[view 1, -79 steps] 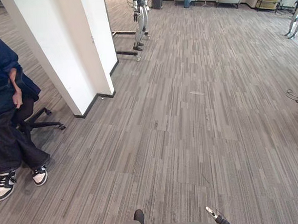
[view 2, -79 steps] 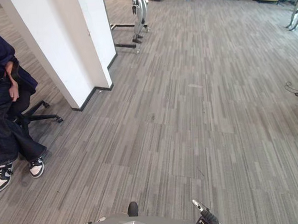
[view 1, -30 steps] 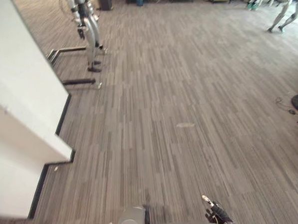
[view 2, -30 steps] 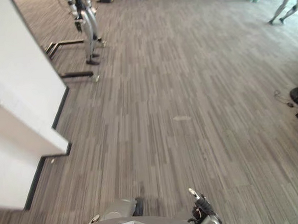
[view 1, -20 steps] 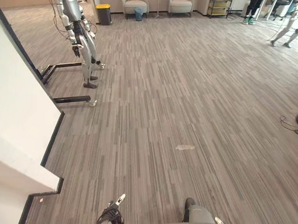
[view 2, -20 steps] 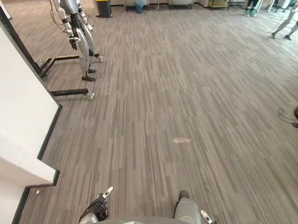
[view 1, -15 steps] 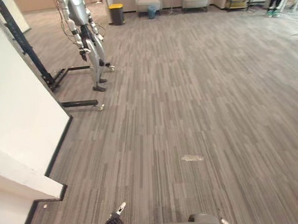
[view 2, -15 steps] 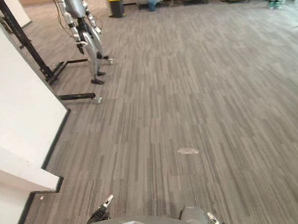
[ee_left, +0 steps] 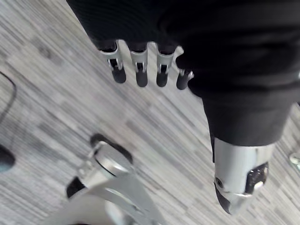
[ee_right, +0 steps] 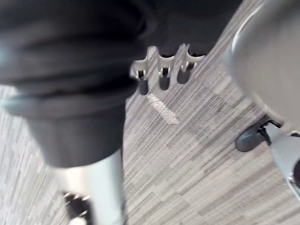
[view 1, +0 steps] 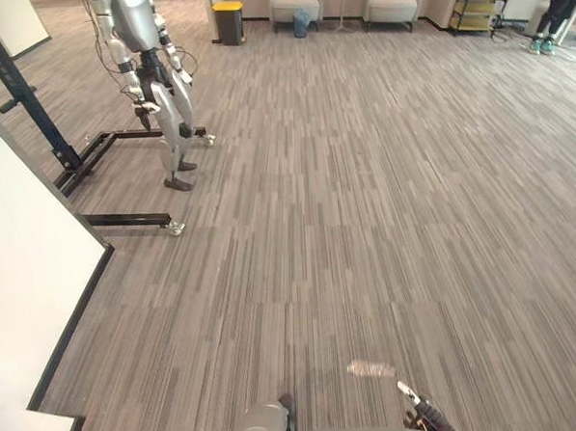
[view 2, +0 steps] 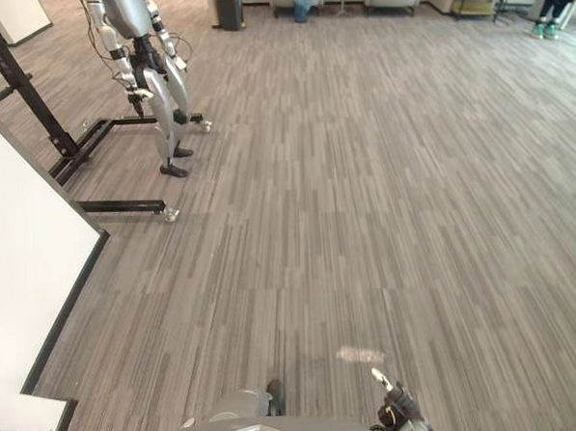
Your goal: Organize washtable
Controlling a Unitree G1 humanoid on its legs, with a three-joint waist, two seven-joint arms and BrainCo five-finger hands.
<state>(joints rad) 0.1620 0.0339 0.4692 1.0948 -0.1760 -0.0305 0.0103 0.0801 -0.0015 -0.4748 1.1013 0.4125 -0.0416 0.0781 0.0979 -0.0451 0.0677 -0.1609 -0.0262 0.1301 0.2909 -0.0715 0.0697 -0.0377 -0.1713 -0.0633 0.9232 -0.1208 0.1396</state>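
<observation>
Walking, no washtable in sight: my left hand [ee_left: 154,65] and right hand [ee_right: 161,70] hang over floor [view 1: 365,202], fingers relaxed, apart, holding nothing; I'd keep both low, steer clear of the racked robot [view 1: 150,68].

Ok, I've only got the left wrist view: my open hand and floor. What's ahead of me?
Observer: Another humanoid hangs on a black stand, ahead and to your left.
Operator: Anything nearer on that side?
Observer: A white wall with a dark baseboard runs close along your left.
Operator: And my right hand?
Observer: The right hand hangs over bare floor, fingers straight, holding nothing.
</observation>
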